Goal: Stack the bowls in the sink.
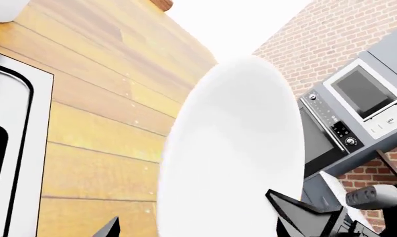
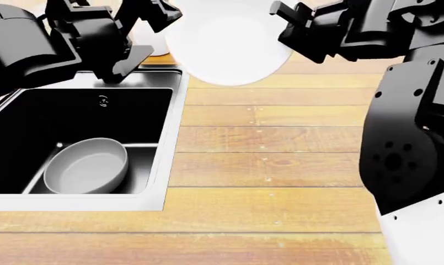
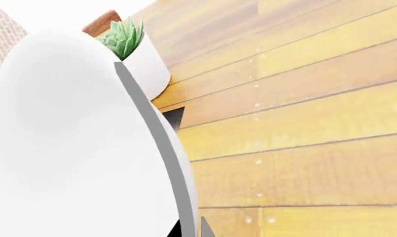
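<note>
Grey bowl [image 2: 86, 165] at 8 o'clock in head view: plain matt finish, smooth. White bowl [image 2: 228, 41] at 12 o'clock: smooth, bright white, washed out. Sink [image 2: 174, 127]: black basin, brushed steel rim with soft sheen. Countertop [image 2: 281, 165]: warm wood planks, visible grain, slight satin shine. Robot arms [image 2: 398, 138] at 3 o'clock: black, smooth, look like matt plastic. Plant pot [image 3: 147, 69]: smooth white, matt. Wall [image 1: 304, 44]: rough red brick. Oven [image 1: 343, 123]: grey metal look, dark glossy glass door.
</note>
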Robot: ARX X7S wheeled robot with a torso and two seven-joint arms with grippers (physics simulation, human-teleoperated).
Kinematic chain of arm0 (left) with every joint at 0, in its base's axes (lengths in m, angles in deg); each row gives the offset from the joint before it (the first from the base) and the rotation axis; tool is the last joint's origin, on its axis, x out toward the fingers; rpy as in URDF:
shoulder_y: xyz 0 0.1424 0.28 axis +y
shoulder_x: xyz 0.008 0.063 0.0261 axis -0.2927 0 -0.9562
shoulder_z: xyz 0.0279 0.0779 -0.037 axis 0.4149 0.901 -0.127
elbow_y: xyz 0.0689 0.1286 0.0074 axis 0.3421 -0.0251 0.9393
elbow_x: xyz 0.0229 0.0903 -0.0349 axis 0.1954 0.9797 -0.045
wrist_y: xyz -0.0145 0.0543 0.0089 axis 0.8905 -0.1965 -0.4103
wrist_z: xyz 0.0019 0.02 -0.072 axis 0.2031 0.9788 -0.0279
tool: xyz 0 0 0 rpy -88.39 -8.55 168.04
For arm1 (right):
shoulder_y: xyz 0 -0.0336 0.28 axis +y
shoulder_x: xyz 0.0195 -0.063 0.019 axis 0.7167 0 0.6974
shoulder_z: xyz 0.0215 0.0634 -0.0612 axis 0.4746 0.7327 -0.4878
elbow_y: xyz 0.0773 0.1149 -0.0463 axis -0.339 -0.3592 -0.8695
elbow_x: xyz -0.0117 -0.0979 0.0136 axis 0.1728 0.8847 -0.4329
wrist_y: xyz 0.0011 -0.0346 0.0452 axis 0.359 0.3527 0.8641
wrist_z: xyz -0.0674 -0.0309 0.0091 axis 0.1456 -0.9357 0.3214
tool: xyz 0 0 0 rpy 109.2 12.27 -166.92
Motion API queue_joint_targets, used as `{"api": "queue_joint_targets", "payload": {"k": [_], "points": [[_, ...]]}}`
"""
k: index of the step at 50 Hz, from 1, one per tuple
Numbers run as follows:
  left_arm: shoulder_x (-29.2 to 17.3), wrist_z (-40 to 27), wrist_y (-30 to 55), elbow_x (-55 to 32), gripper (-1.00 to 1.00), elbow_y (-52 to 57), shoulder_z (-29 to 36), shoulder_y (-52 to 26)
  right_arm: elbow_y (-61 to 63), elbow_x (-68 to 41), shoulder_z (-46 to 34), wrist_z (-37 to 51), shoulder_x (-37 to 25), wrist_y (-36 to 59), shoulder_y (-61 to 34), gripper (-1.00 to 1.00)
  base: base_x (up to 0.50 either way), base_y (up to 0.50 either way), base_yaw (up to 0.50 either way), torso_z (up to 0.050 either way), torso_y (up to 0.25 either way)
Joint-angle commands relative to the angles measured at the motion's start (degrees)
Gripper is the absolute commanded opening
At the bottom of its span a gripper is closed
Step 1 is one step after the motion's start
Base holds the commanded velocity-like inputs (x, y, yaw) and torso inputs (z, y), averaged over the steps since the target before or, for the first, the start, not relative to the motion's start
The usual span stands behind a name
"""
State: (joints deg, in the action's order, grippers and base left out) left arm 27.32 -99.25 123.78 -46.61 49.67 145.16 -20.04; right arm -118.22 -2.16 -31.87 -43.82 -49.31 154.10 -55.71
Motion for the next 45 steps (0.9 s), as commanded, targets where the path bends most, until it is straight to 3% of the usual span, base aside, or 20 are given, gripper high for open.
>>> {"api": "queue_joint_targets", "payload": {"k": [1,9,18,25,26,39,40,45], "points": [[2.2,3.8,0.9,2.9,1.00,-4.9,1.4,0.0,8.2,-8.4,-2.1,2.4,0.2,6.2,2.1,-1.00,0.00,0.00,0.00,0.000,0.000],[3.0,4.9,1.4,4.0,1.00,-6.8,2.2,0.0,9.2,-38.4,-6.6,24.2,-4.3,6.1,4.7,-1.00,0.00,0.00,0.00,0.000,0.000],[4.3,6.8,1.9,4.9,1.00,-9.1,2.9,0.3,9.9,-55.8,-9.4,36.4,-6.0,6.0,6.1,-1.00,0.00,0.00,0.00,0.000,0.000],[4.9,7.4,2.2,5.1,1.00,-10.3,3.1,0.5,10.0,-62.6,-11.3,40.4,-6.7,5.5,6.7,-1.00,0.00,0.00,0.00,0.000,0.000],[4.7,6.6,1.8,5.2,-1.00,-10.1,3.2,0.6,9.9,-63.0,-11.6,40.5,-6.8,5.4,6.7,-1.00,0.00,0.00,0.00,0.000,0.000],[4.0,5.1,1.3,5.4,-1.00,-8.7,2.9,0.3,9.1,-66.0,-13.7,41.4,-7.3,4.4,6.5,-1.00,0.00,0.00,0.00,0.000,0.000],[4.0,5.1,1.3,5.4,-1.00,-8.8,2.9,0.2,9.3,-66.2,-13.9,41.4,-7.3,4.4,6.6,1.00,0.00,0.00,0.00,0.000,0.000],[3.9,4.7,1.1,5.4,-1.00,-8.6,2.8,0.3,9.2,-67.2,-14.8,41.4,-7.5,4.2,6.9,1.00,0.00,0.00,0.00,0.000,0.000]]}}
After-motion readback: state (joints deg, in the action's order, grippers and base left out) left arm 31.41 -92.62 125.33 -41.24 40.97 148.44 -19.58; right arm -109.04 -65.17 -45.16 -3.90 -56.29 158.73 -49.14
